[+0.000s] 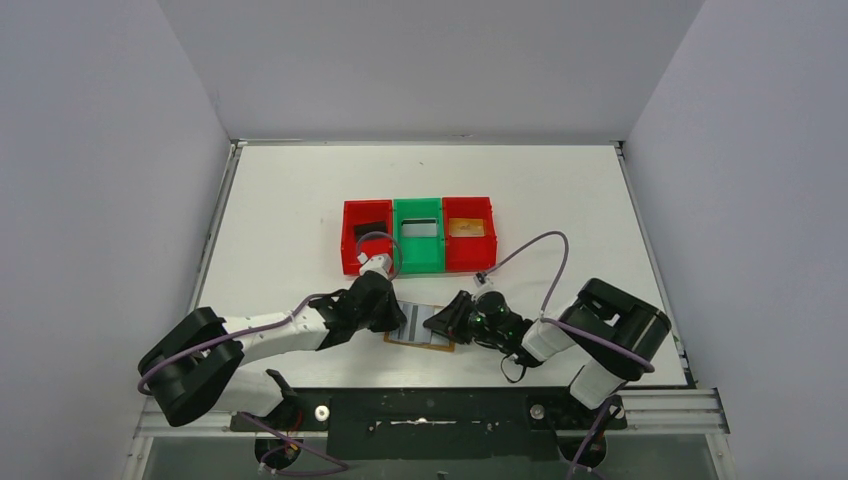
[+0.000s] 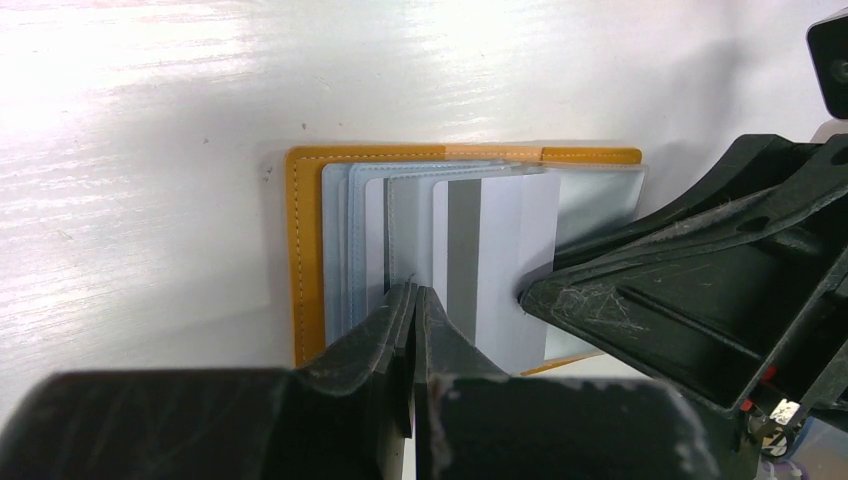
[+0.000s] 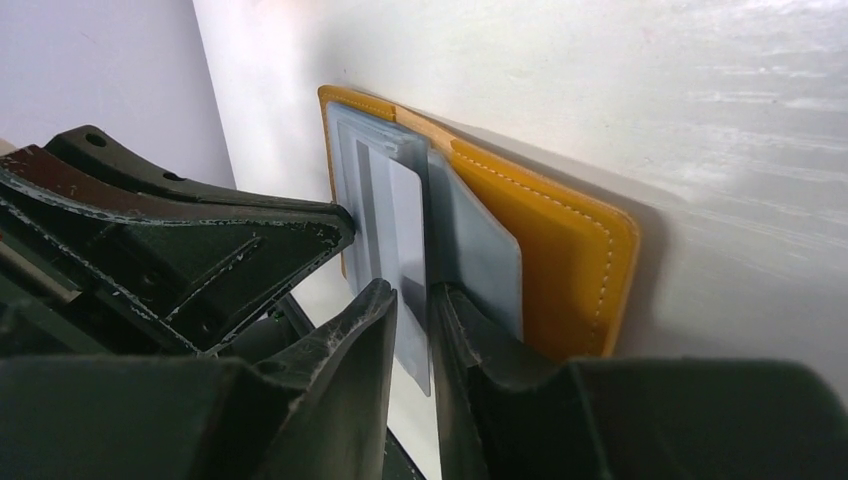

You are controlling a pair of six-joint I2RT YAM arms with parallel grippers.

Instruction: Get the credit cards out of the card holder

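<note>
Grey walls stand around a white desk (image 1: pixel 280 220). In the middle of the desk are three bins in a row: a red bin (image 1: pixel 352 250), a green bin (image 1: pixel 418 258) and another red bin (image 1: pixel 468 255).

At 6 o'clock from the green bin, near the front edge, lies the card holder (image 1: pixel 420 330). It is open like a book, with its orange-tan cover flat on the desk and its pale pockets facing up.

The left pincer (image 1: pixel 398 318) comes in from the holder's 9 o'clock side. Seen from the left wrist, its two fingers are pressed together with nothing between them. The tip sits on the pale pockets (image 2: pixel 350 240) of the holder.

The right pincer (image 1: pixel 432 322) comes in from the 3 o'clock side. The two pincers are very close, almost tip to tip over the holder. A white card (image 2: pixel 510 260) with a grey stripe sticks out of the pockets. Seen from the right wrist, the edge of this card lies in the small gap between the right pincer's fingers (image 3: pixel 375 320). Whether they squeeze the card or just sit around it cannot be told.
</note>
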